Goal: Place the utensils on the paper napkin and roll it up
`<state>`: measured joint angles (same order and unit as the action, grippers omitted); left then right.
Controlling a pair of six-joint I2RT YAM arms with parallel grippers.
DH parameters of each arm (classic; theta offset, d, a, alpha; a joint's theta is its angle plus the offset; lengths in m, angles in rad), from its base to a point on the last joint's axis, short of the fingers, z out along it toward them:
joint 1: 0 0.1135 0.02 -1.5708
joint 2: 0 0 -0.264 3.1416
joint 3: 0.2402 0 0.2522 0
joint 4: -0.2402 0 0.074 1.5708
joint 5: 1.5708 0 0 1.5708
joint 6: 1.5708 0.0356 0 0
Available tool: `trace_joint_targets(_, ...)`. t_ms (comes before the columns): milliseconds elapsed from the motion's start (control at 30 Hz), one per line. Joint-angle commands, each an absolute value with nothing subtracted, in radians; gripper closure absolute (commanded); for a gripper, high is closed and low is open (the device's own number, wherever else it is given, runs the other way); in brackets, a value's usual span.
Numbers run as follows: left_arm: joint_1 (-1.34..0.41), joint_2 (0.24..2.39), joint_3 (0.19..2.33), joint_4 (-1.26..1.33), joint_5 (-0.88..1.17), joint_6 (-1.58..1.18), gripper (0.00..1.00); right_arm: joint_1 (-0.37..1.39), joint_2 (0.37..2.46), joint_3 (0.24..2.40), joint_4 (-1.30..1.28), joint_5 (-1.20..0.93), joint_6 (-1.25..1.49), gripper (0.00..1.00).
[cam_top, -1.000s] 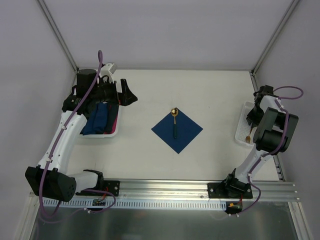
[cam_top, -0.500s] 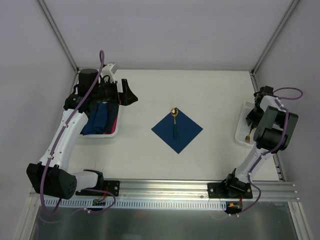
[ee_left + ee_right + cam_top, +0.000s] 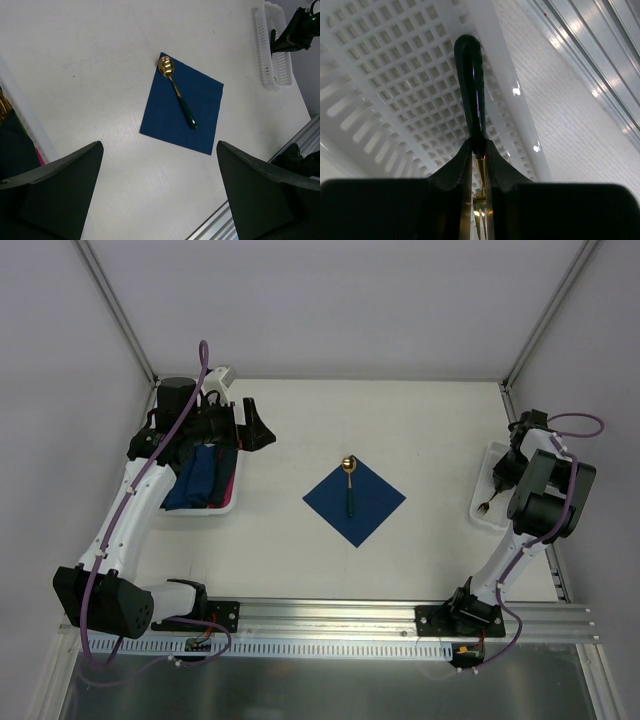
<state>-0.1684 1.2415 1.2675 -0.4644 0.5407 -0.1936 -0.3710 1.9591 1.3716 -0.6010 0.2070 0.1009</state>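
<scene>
Right gripper (image 3: pixel 479 146) pinching fork (image 3: pixel 470 85) by dark handle, gold prongs toward camera. Fork over white basket (image 3: pixel 385 75), table's 3 o'clock; maybe not touching it, hard to tell. Left gripper (image 3: pixel 257 425) spread wide, holding nothing, 10 o'clock, beside blue rolls (image 3: pixel 200 475). Napkin (image 3: pixel 375 502) mid-table; spoon (image 3: pixel 350 490) on it, bowl at 12 o'clock.

White arms (image 3: pixel 125 515) — black joints (image 3: pixel 545 500), looping purple cables (image 3: pixel 578 417).

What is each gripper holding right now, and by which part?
The right gripper pinches a fork where its dark handle meets the gold neck. The left gripper is open and holds nothing.
</scene>
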Motion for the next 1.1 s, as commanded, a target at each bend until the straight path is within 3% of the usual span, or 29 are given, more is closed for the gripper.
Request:
trace_joint_targets(0,-0.160,1.229,1.307,-0.463,0.537,-0.178,0.01,-0.377,1.976,1.382,-0.589,0.160,0.110,0.99)
trace_joint_targets(367,-0.160,1.201,1.325,-0.477,0.589,-0.048,0.01,-0.354,1.698,1.350,-0.604,0.045,0.097,1.00)
trace_joint_targets(700,-0.163,1.152,1.341,-0.483,0.857,0.394,0.01,-0.334,1.383,1.218,-0.559,-0.348,0.195,1.00)
trace_joint_targets(767,-0.199,1.141,1.328,-0.505,0.861,0.547,0.02,-0.286,1.335,1.187,-0.519,-0.454,0.253,1.00)
trace_joint_targets(1067,-0.509,1.152,1.292,-0.580,0.759,0.883,0.08,-0.037,1.203,1.059,-0.468,-0.563,0.391,1.00)
